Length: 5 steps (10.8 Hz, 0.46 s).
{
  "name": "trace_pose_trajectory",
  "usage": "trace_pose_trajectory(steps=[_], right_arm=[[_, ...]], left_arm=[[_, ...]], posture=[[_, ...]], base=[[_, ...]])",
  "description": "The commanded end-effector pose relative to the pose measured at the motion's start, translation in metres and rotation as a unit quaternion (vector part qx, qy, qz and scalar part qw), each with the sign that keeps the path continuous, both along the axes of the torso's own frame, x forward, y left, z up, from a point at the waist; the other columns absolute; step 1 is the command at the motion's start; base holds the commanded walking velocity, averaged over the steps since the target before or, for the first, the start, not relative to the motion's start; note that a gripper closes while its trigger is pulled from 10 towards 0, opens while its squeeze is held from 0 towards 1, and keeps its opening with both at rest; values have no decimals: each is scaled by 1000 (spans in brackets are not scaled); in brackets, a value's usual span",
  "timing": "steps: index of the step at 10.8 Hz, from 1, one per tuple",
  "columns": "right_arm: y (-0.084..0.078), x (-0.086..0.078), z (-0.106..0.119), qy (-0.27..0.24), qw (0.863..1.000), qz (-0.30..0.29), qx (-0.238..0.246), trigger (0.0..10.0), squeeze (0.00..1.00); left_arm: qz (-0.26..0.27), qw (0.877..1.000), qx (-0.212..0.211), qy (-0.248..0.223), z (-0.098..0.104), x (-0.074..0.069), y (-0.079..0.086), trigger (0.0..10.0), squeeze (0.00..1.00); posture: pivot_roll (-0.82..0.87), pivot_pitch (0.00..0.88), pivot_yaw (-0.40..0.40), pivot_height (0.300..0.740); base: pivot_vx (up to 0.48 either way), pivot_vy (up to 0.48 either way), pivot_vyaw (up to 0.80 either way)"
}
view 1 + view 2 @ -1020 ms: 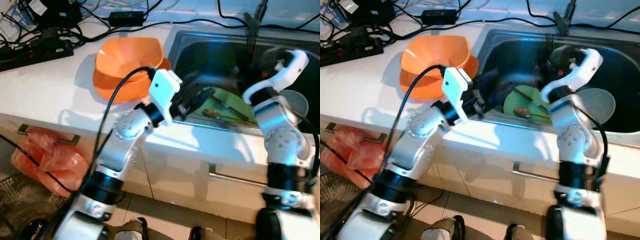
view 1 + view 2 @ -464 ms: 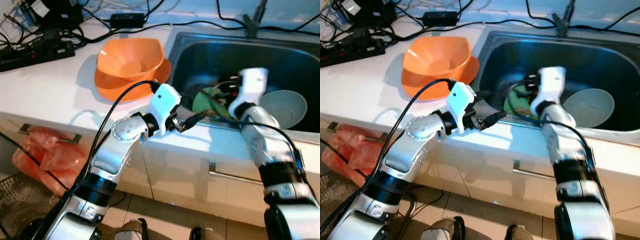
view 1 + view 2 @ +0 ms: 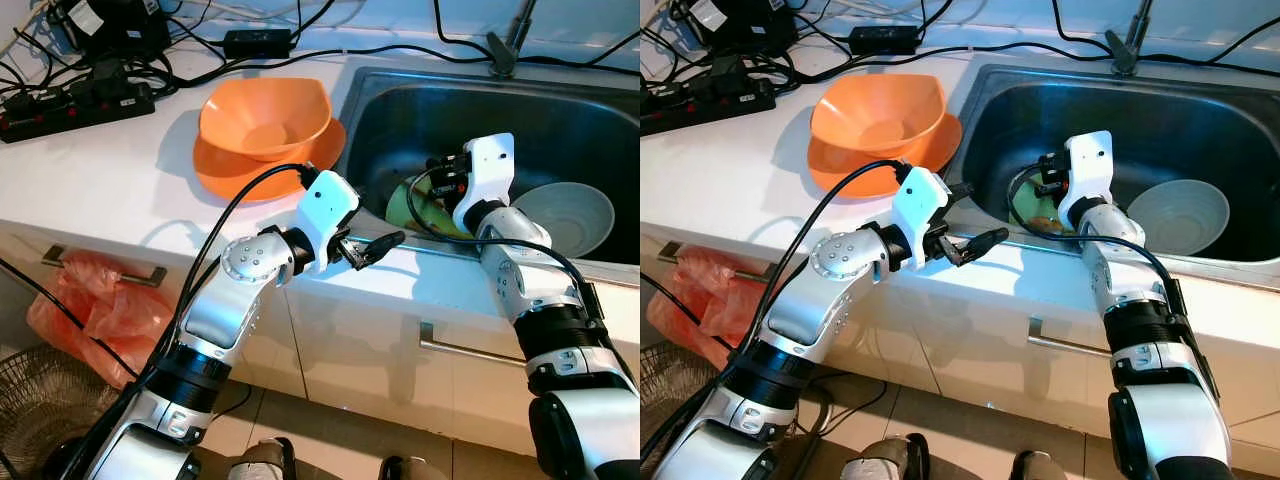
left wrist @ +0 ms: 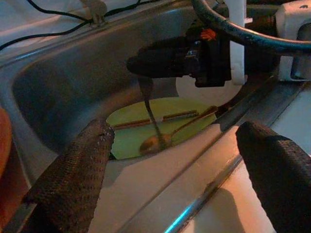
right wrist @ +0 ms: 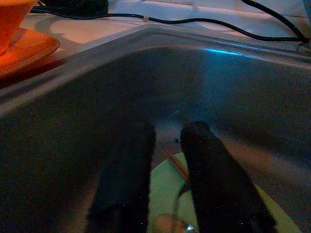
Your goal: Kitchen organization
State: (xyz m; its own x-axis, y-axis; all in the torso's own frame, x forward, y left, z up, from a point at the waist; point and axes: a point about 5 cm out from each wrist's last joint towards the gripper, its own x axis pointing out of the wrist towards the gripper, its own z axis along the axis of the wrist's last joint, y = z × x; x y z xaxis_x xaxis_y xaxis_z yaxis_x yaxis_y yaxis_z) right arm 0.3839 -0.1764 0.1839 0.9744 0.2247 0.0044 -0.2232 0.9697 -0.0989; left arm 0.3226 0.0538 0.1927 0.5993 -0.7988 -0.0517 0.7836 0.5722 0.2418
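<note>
- Stainless steel sink basin (image 3: 560, 120), set in the white countertop (image 3: 100, 170): our landmark. It holds the dishes we judge are left to sort.
- Orange plastic bowl on an orange plate (image 3: 265, 125), on the counter just beside the sink's left rim; it looks already set aside.
- Pale grey round bowl (image 3: 570, 215) on the sink floor, right of the green plate.
- Round light-green plate (image 4: 160, 128) on the sink floor near the front wall; a metal spoon (image 4: 154, 142) and brown chopsticks (image 4: 146, 121) lie on it.
- Our right gripper (image 5: 167, 179) reaches down into the sink just above the plate, fingers narrowly parted, gripping nothing; we judge it is lining up on the spoon.
- Our left gripper (image 3: 372, 246) hovers over the sink's front rim, fingers spread wide and empty, probably waiting clear of the right arm.
</note>
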Motion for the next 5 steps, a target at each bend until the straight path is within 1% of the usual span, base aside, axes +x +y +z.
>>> trace_pose_trajectory(steps=[1, 2, 3, 4, 5], right_arm=[[0, 1, -5, 10, 1000, -2, 1, 10000, 1000], [0, 1, -1, -1, 1000, -3, -2, 10000, 1000], [1, 0, 6, -21, 1000, 2, 1, 10000, 1000], [2, 0, 11, -33, 999, 6, 4, 10000, 1000], [4, -3, 21, -54, 998, 17, 21, 10000, 1000]], left_arm=[[4, 1000, 12, -4, 3, 3, 2, 10000, 1000], [9, 1000, 14, -8, 6, 5, 3, 10000, 1000], [48, 999, 8, -24, 13, 13, 10, 10000, 1000], [73, 997, -2, -38, 20, 17, 15, 10000, 1000], [114, 991, -20, -61, 32, 26, 26, 10000, 1000]], posture=[[130, 133, 54, 740], [130, 131, 52, 740], [128, 129, 50, 740], [128, 129, 50, 740], [126, 128, 44, 740]], base=[[0, 0, 0], [0, 0, 0], [0, 0, 0], [0, 0, 0], [0, 0, 0]])
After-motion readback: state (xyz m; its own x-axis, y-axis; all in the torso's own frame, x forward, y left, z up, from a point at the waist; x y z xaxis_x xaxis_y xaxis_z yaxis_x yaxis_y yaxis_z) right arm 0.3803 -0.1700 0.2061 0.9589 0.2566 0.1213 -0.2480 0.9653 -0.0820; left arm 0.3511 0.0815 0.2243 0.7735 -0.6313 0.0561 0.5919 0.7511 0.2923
